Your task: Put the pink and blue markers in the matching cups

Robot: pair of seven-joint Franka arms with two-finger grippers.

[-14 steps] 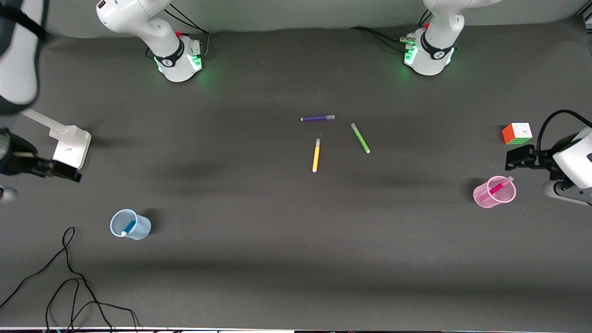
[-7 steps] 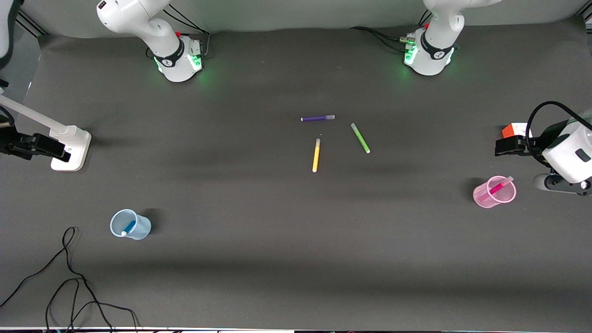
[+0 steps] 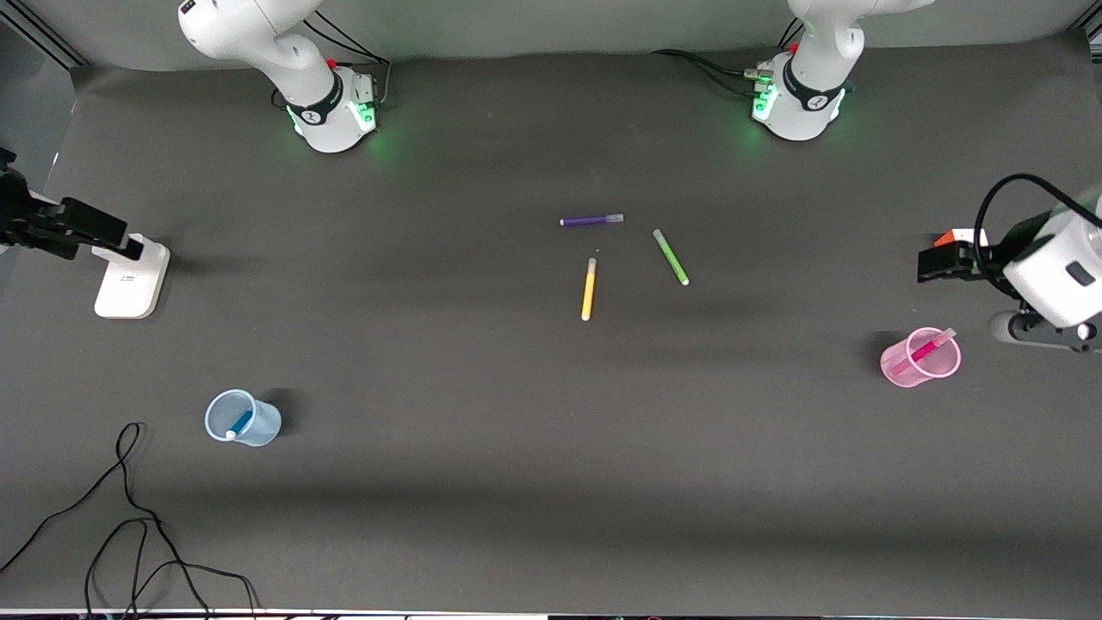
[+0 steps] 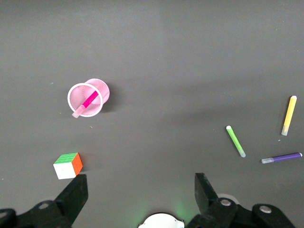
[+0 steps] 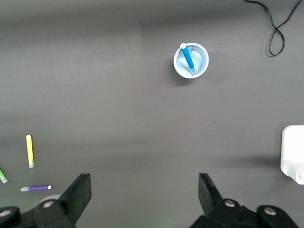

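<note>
The pink marker point(image 3: 926, 348) stands tilted in the pink cup point(image 3: 906, 368) near the left arm's end of the table; both also show in the left wrist view, marker point(image 4: 90, 100) in cup point(image 4: 100, 88). The blue marker point(image 3: 238, 423) leans in the pale blue cup point(image 3: 263, 424) near the right arm's end, and in the right wrist view the marker point(image 5: 188, 57) sits in the cup point(image 5: 201, 61). My left gripper point(image 3: 943, 261) point(image 4: 140, 190) is open and empty, up over the cube. My right gripper point(image 3: 103, 234) point(image 5: 145, 187) is open and empty over the white stand.
A purple pen point(image 3: 591, 220), a green pen point(image 3: 671, 257) and a yellow pen point(image 3: 589, 288) lie mid-table. A colour cube point(image 4: 68, 165) sits by the pink cup, mostly hidden under the left hand in the front view. A white stand point(image 3: 129, 280) and black cables point(image 3: 129, 517) are at the right arm's end.
Both grippers have drawn back from the cups toward the robots' side of the table, open and empty. The left hand now covers most of the cube. Markers and cups have not moved.
</note>
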